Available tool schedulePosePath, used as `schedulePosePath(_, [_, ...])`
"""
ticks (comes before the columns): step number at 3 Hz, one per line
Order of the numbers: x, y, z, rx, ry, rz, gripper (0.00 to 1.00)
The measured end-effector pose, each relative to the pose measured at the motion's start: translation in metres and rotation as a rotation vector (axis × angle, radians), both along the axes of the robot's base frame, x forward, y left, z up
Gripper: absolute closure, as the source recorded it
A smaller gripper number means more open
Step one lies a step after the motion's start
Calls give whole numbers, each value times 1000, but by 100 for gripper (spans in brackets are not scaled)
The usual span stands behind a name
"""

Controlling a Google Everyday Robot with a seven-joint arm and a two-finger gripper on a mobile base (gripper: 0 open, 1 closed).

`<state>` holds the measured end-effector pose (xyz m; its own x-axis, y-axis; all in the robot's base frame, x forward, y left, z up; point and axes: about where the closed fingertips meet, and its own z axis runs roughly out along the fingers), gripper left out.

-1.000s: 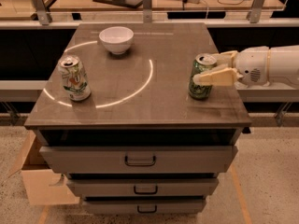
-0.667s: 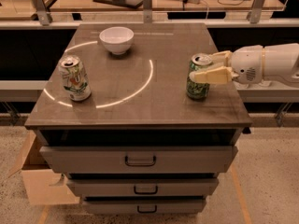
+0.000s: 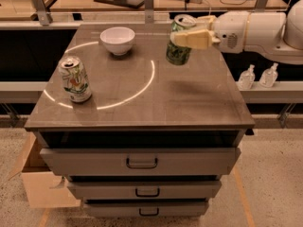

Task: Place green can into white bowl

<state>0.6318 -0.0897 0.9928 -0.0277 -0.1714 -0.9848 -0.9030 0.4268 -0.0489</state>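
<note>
The green can (image 3: 178, 52), dark green with pale markings and a silver top, hangs tilted in the air above the back right part of the cabinet top. My gripper (image 3: 185, 33) comes in from the right on a white arm and is shut on the green can near its top. The white bowl (image 3: 117, 40) stands upright and empty at the back of the top, left of the can and apart from it.
A mostly white can with green and red print (image 3: 75, 79) stands at the left of the grey cabinet top (image 3: 189, 103). Drawers sit below. Two small bottles (image 3: 258, 76) stand on a ledge at right. A cardboard box (image 3: 33, 174) is on the floor at left.
My gripper has lifted the green can off the top and carried it up, back and to the left, toward the bowl. The can now tilts. The view has not shifted.
</note>
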Motion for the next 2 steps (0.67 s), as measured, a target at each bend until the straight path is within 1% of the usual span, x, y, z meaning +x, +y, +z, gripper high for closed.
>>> schedulePosePath(1, [36, 30, 10, 50, -18, -89, 100])
schedulePosePath(2, [78, 60, 19, 93, -46, -180, 100])
